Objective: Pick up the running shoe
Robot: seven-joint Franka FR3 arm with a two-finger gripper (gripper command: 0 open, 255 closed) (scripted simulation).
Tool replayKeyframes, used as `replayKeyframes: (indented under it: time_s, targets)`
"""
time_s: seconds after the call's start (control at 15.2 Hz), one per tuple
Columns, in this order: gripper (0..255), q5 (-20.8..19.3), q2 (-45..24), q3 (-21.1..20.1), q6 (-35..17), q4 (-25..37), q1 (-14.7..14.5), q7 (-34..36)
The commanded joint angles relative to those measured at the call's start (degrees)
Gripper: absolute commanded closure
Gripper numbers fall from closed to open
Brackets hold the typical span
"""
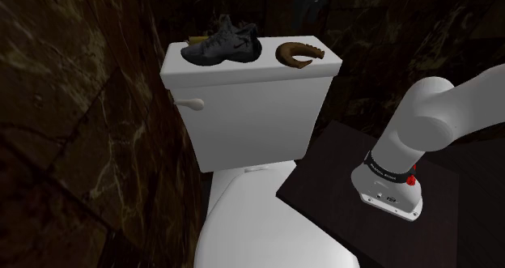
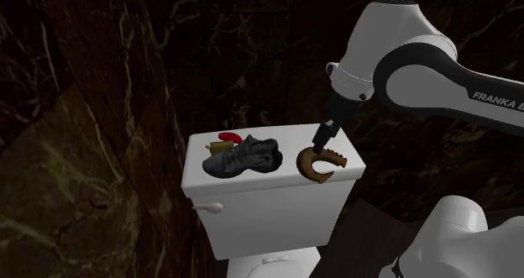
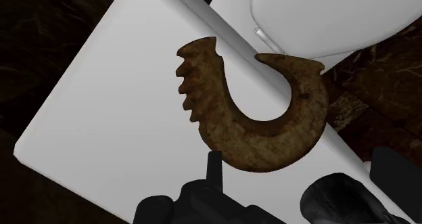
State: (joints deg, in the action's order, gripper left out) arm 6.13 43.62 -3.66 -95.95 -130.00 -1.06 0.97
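Gripper (image 2: pixel 322 140), fingers apart and empty, hangs above brown toothed hook (image 2: pixel 320 164). In the second exterior view, dark grey running shoe (image 2: pixel 243 159) lies at the hook's nine o'clock on white tank lid (image 2: pixel 290 136).

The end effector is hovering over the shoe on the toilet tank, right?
Not quite. The end effector hovers over the brown hook on the tank, not the shoe, which lies beside it. The wrist view shows the hook directly beneath.

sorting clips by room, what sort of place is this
Most likely a bathroom: a white toilet tank with a flush handle, the bowl below it, and dark marble-look walls close around. A shoe lies on top of the tank.
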Motion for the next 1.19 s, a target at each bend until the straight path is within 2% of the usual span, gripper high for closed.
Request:
replayKeyframes:
  time_s: [0.0,0.73,1.12]
  targets:
    - [0,0.0,0.0,0.0,0.0,0.0,0.0,0.0]
    - [0,-5.2,-26.7,-8.1,3.4,24.2,-4.4,-4.8]
    - [0,-4.9,-25.6,-8.1,-1.2,18.5,-4.5,-4.8]
